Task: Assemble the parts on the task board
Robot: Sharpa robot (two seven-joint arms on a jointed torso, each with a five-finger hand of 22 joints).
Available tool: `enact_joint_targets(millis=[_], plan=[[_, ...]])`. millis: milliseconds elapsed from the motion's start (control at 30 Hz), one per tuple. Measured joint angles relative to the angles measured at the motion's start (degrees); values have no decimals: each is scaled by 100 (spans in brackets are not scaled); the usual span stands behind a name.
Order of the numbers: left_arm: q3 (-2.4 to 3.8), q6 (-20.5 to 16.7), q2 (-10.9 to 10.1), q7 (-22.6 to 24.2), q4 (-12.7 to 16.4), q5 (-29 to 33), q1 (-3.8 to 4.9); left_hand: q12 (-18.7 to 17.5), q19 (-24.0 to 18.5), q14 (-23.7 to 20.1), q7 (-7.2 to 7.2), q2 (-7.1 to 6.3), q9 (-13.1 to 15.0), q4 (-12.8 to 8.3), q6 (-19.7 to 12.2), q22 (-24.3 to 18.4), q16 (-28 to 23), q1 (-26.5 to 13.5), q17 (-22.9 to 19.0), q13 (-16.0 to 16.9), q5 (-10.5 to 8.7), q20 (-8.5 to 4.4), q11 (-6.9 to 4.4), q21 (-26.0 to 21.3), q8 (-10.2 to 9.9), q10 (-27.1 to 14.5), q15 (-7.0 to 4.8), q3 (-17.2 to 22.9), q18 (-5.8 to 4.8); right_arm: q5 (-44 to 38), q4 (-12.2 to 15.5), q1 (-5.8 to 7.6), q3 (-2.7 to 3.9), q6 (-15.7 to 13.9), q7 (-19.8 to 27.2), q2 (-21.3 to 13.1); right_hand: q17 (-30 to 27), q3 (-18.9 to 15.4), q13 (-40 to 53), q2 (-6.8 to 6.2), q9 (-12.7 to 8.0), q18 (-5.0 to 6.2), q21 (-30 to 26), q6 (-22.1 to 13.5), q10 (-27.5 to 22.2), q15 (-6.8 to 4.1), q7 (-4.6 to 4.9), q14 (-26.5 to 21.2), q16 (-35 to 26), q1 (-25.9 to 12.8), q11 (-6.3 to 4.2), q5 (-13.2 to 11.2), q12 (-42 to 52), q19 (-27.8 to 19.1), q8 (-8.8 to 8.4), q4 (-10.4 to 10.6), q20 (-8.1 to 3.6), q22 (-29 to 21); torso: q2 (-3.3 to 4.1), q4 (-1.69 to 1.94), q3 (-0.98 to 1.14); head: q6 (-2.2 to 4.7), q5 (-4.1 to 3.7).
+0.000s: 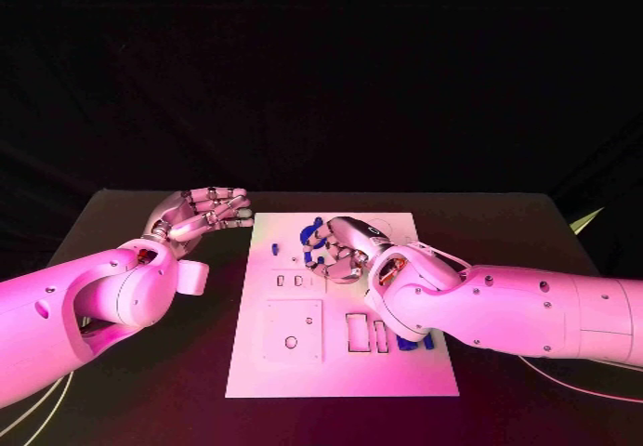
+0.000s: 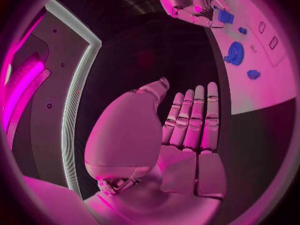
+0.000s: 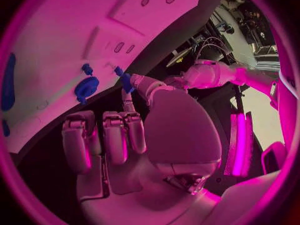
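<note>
Right robot hand (image 3: 134, 135) pinching a small blue part (image 3: 126, 81).
Your left robot hand (image 1: 203, 214) idles spread, off the task board (image 1: 342, 372), clearing room to seat it.

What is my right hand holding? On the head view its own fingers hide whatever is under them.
Observer: In the right wrist view, the right hand pinches a small blue part between its thumb and a finger.
Operator: Anything in the left hand?
Observer: No. The left wrist view shows the left hand flat, fingers straight, holding nothing.
Operator: What lies near the pinched piece?
Observer: A round blue part lies on the task board close beside it.
</note>
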Motion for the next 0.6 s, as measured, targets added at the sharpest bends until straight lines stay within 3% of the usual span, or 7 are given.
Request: enact_joint_targets(millis=[600], plan=[[0,0,-3,-17,24,0,1,0,-19,0,0,0,0,0,0,0,0,0,4,0,0,20,0,0,0,0,0,0,0,-669,-180,-286,-18,204,-478,247,-1,-1,0,-69,4,0,0,-14,0,0,-6,0,0,-68,0,-11,0,0,6,-1,0,-1,12,-3,16,-28,87]])
